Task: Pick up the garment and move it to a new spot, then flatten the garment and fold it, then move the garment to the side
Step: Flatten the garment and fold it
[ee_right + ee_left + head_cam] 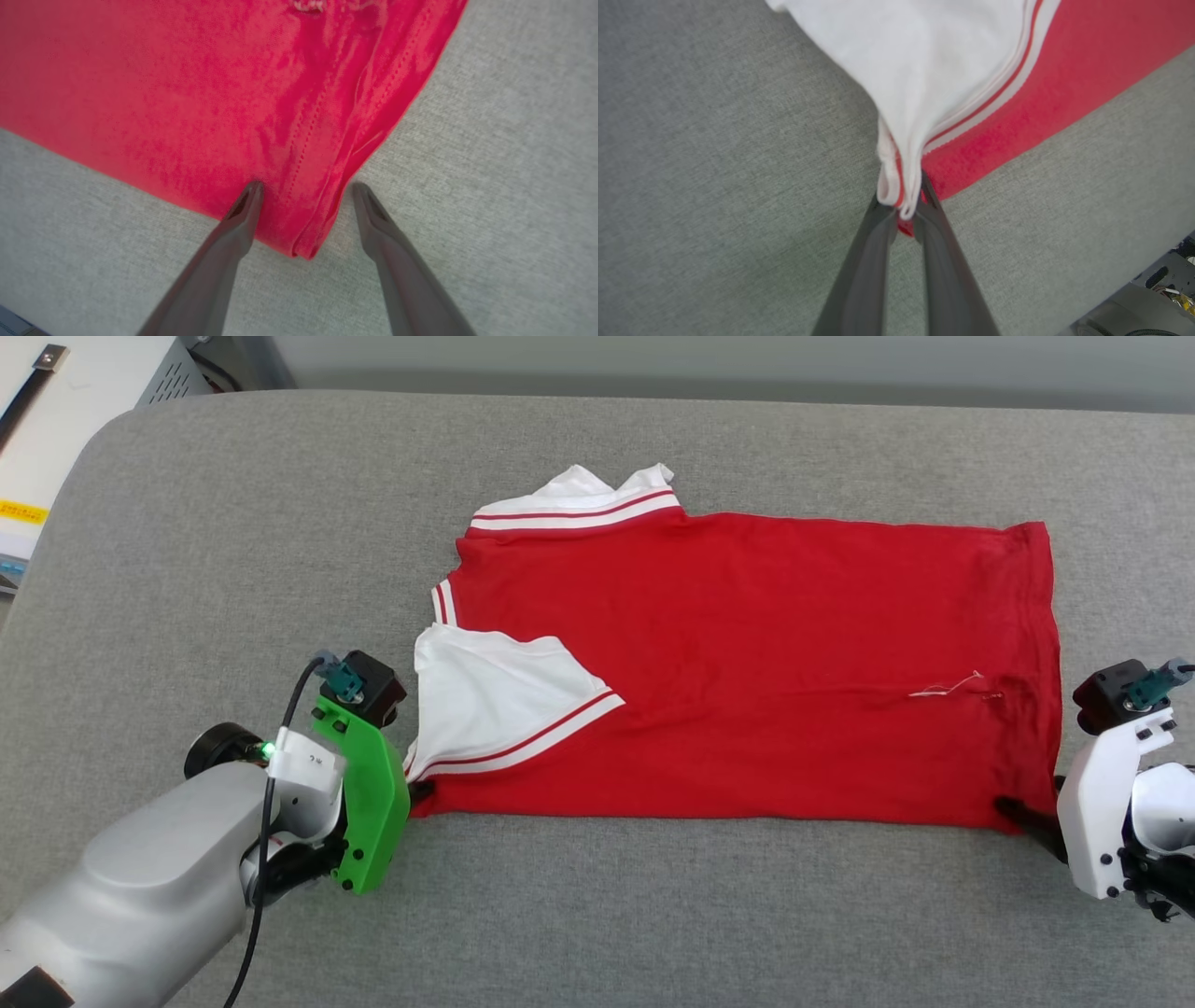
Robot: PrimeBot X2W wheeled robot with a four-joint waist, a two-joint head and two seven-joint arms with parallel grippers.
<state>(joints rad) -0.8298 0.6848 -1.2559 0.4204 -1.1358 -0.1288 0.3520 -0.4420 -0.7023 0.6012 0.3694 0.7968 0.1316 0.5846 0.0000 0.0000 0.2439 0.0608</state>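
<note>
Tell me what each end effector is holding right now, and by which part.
Left end effector: shut on the shirt at its near corner, by the white sleeve. Right end effector: open, straddling the near hem corner, holding nothing.

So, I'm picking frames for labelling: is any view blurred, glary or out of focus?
Head view: even, soft light, no glare, garment sharp. Left wrist view: left gripper blurred near the lens, cloth beyond it slightly hazy. Right wrist view: right gripper a little soft, the red mottled and oversaturated, stitching readable.
</note>
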